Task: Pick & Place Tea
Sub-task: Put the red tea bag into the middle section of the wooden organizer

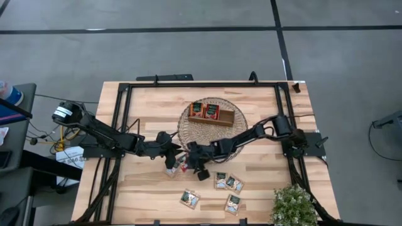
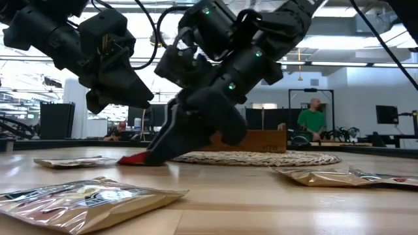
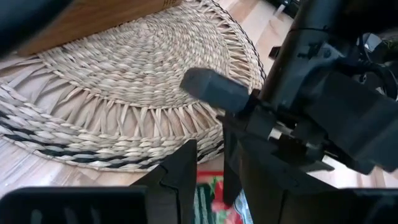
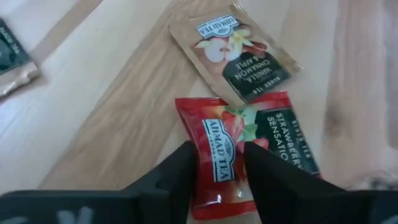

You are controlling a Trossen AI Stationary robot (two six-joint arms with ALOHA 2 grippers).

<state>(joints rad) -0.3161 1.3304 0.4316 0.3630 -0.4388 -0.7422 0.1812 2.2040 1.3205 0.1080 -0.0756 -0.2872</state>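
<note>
A red-orange tea sachet (image 4: 217,140) lies flat on the wood near the wicker mat (image 1: 207,133), shown also in the high view (image 1: 183,164) and the low view (image 2: 134,158). A beige sachet (image 4: 233,53) lies just beyond it. My right gripper (image 4: 219,158) is open, tipped down over the red sachet's middle. My left gripper (image 3: 210,168) hovers above the table (image 2: 124,91) beside the right one, narrowly open and touching nothing. Two red sachets (image 1: 204,111) sit in the wooden tray (image 1: 233,117) on the mat. My right gripper comes at the red sachet from above, slanting down from the table's right. Its fingertips (image 2: 155,151) stand on the sachet's top face (image 4: 214,180), one to each side of the printed label. The sachet lies flat on the table.
Several beige sachets lie toward the near edge (image 1: 221,181) (image 1: 234,183) (image 1: 190,199) (image 1: 232,204), and two close to the low camera (image 2: 85,196) (image 2: 320,175). A potted plant (image 1: 293,204) stands at the near right corner. People show in the room beyond the table (image 2: 312,121).
</note>
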